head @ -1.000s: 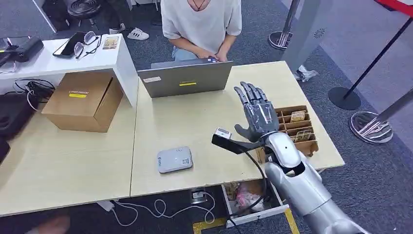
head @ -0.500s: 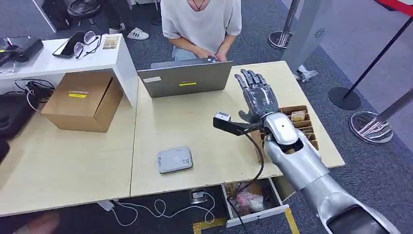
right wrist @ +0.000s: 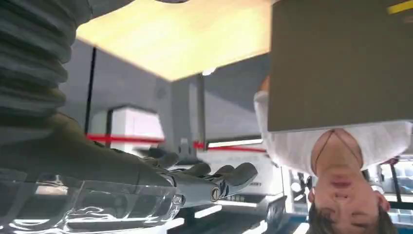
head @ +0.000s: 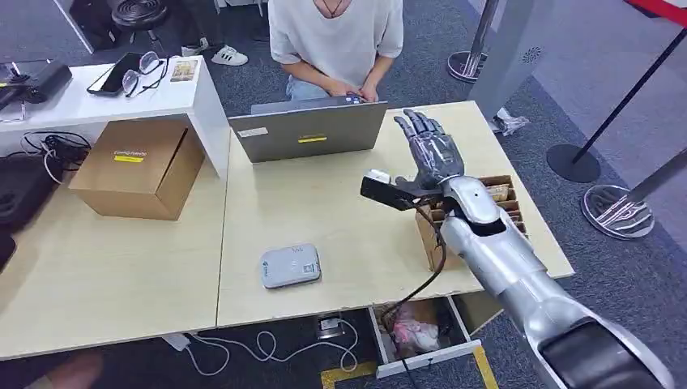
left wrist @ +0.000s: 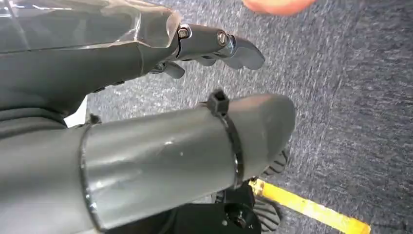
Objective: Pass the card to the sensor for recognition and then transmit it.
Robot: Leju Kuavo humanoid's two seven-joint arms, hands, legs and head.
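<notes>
R hand (head: 431,156) hovers over table (head: 340,211), fingers spread flat, holding nothing; L hand (left wrist: 214,46) hangs toward floor, fingers open, nothing in it. Cards (head: 496,194) stand in slots of box (head: 428,231) just beside R wrist. Prob thin, stiff, light, slick: pinch top edge w/ thumb and finger.

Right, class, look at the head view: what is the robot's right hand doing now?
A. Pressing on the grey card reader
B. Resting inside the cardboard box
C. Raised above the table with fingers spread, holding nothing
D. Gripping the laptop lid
C: the right hand is up over the table beside the divided tray, fingers apart and holding nothing, well away from the grey card reader.
</notes>
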